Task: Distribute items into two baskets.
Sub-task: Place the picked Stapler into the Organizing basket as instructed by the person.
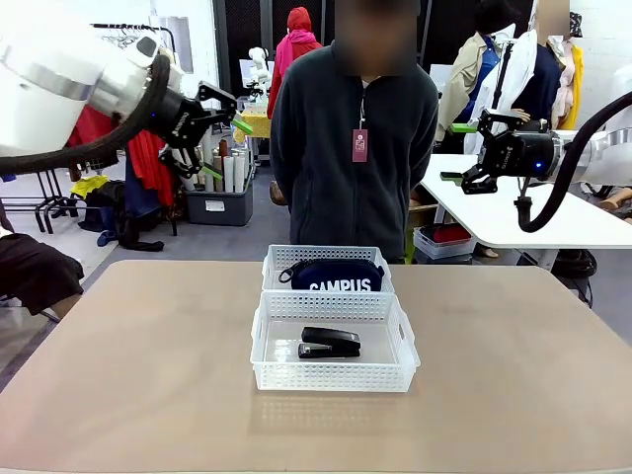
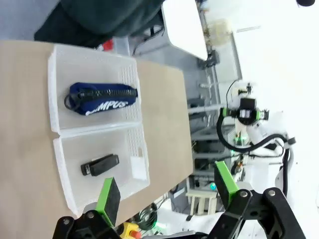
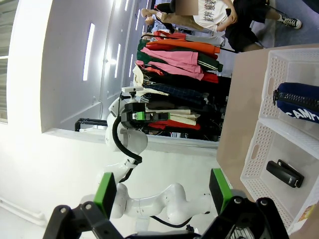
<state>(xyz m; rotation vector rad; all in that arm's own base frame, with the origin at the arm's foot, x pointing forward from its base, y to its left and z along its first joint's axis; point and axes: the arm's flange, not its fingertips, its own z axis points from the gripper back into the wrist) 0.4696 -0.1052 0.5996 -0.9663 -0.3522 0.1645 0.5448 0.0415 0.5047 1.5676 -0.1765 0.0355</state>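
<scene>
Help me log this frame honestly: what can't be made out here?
- Front view: navy blue soft zip pouch, lower half hidden by the far translucent white lattice basket's wall.
- Right wrist view: pouch cut off by the picture's edge.
- Front view: small black desk stapler, markings too small.

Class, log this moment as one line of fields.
pouch: far basket | stapler: near basket | left gripper: open, raised | right gripper: open, raised

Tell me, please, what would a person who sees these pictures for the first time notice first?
Two white baskets stand end to end at the table's middle: the far basket holds the navy CAMPUS pouch, the near basket holds the black stapler. Above, the left gripper and the right gripper hang open and empty, high at either side of a person standing behind the table.
</scene>
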